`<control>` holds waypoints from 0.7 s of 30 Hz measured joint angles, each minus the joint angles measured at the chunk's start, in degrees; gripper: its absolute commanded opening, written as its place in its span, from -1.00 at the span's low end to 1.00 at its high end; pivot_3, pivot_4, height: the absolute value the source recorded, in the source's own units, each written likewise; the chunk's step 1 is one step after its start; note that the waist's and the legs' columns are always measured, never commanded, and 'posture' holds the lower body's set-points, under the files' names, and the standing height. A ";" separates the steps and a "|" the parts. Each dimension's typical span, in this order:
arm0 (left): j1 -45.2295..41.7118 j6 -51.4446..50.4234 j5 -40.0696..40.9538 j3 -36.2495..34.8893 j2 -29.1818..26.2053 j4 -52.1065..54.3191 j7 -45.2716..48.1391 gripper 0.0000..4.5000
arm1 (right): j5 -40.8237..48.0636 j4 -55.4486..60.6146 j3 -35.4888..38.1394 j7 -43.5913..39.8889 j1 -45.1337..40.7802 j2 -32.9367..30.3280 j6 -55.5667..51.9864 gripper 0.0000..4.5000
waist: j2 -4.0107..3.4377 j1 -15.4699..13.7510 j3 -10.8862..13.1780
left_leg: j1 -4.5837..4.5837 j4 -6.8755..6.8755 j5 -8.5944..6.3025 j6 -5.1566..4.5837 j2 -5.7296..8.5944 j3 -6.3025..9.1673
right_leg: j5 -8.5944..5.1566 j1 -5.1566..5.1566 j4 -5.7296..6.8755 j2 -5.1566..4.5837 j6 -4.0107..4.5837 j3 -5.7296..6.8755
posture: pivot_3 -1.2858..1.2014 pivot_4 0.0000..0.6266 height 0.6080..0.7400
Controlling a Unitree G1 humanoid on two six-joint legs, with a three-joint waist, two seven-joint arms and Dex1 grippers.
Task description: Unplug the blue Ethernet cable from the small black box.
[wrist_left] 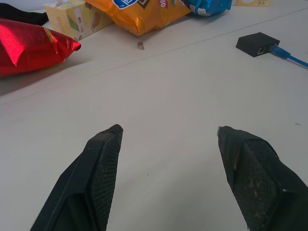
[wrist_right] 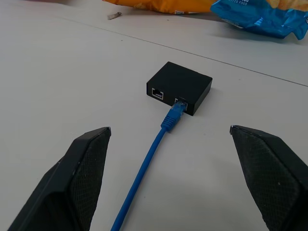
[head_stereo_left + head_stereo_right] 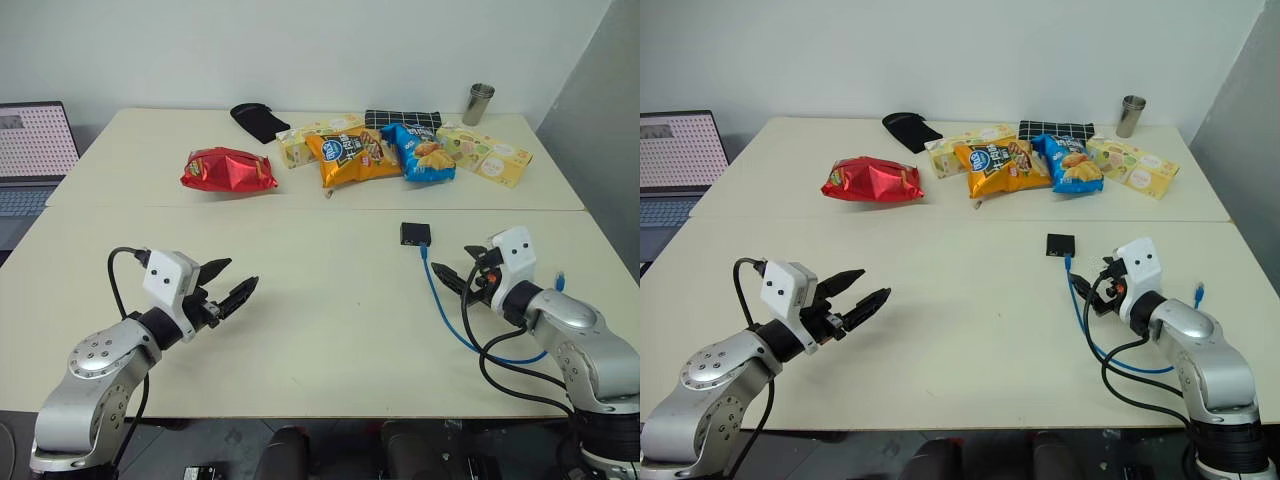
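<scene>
Blue Ethernet cable [image 2: 163, 126] plugged into small black box [image 2: 180, 85]; right tool [image 2: 171, 180] wide, near; left tool [image 3: 225, 286] wide, empty.

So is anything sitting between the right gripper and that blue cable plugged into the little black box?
Nothing visible. Only bare table lies between the open right gripper and the thin blue Ethernet cable plugged into the small matte black box.
</scene>
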State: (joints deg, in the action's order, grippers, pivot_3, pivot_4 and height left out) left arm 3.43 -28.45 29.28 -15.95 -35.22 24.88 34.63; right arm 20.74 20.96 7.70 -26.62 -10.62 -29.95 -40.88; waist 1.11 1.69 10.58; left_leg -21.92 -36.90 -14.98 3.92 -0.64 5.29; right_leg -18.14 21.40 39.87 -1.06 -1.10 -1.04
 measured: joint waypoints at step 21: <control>-1.42 -4.61 7.39 0.91 -3.91 4.34 8.05 0.49 | -4.37 -0.85 -4.07 7.21 -0.40 5.80 -1.59 0.87 | -0.02 0.05 0.01 | 0.00 0.02 0.00 0.01 -0.01 -0.03 | 0.00 0.02 0.00 0.00 0.00 -0.02 | 0.03 -0.52 1.00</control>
State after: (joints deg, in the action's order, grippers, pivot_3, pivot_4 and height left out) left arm 2.01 -33.06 36.67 -15.05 -39.13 29.22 42.68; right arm 16.37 20.11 3.64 -19.41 -11.02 -24.15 -42.47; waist 1.09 1.75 10.60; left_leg -21.93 -36.88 -14.97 3.93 -0.65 5.26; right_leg -18.14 21.42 39.87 -1.06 -1.10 -1.06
